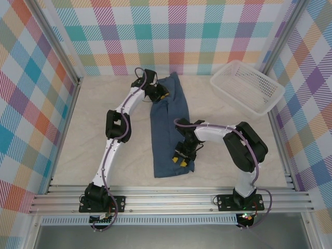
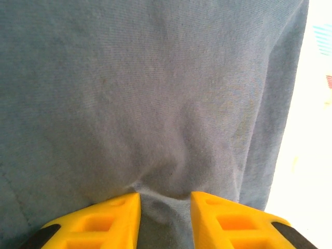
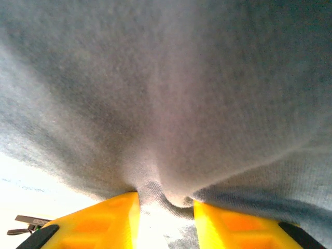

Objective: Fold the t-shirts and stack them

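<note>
1. Plainly, the pale table [image 1: 88,145] takes up most of the floor, with checkered walls around it.
2. Down its middle the navy t-shirt [image 1: 168,129] lies as a long narrow strip.
3. The white basket [image 1: 249,88] sits far right, well apart from the cloth.
4. At the strip's far end, the left gripper [image 1: 162,95] [image 2: 165,199] sits part open at a pucker of fabric.
5. At the near end, the right gripper [image 1: 181,160] [image 3: 166,199] sits part open at a fold likewise.
</note>
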Controlling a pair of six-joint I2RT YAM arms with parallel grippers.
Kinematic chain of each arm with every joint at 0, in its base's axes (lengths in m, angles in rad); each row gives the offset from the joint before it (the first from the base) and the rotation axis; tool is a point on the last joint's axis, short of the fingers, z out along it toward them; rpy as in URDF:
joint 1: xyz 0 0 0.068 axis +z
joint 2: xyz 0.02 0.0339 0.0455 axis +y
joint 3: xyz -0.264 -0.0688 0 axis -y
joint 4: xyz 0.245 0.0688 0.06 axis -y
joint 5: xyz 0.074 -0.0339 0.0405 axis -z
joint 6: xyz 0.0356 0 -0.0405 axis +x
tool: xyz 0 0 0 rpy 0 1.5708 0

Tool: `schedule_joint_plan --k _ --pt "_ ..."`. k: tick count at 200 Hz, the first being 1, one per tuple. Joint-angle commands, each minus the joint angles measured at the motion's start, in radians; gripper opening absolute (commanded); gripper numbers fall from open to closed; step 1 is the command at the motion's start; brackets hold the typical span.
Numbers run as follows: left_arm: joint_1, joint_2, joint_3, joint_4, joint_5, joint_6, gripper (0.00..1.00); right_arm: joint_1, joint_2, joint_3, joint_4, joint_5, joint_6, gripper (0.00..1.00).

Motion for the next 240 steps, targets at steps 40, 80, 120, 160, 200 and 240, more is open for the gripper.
schedule_joint_plan --k 40,80,120,160,200,240 --pt "0.078 -0.055 0.031 -0.090 -0.164 0.222 0.46 0.037 0.052 0.043 -0.021 0.003 -0.037 0.35" --pt "0.065 -0.149 0.051 -0.110 -0.229 0.261 0.52 0.046 0.051 0.156 -0.105 0.006 -0.098 0.36" --pt "0.054 -0.343 -0.148 -0.223 -0.288 0.215 0.51 0.038 -0.001 0.284 -0.176 0.099 -0.179 0.41" --pt "0.049 -0.657 -0.755 -0.019 -0.167 -0.001 0.48 -0.072 -0.005 0.340 -0.050 0.116 -0.290 0.42" --pt "0.046 -0.812 -1.181 0.277 -0.078 -0.287 0.44 -0.191 0.161 0.508 0.093 0.052 -0.435 0.38" --pt "0.045 -0.753 -1.177 0.326 -0.102 -0.358 0.43 -0.265 0.386 0.741 0.132 -0.011 -0.466 0.35"
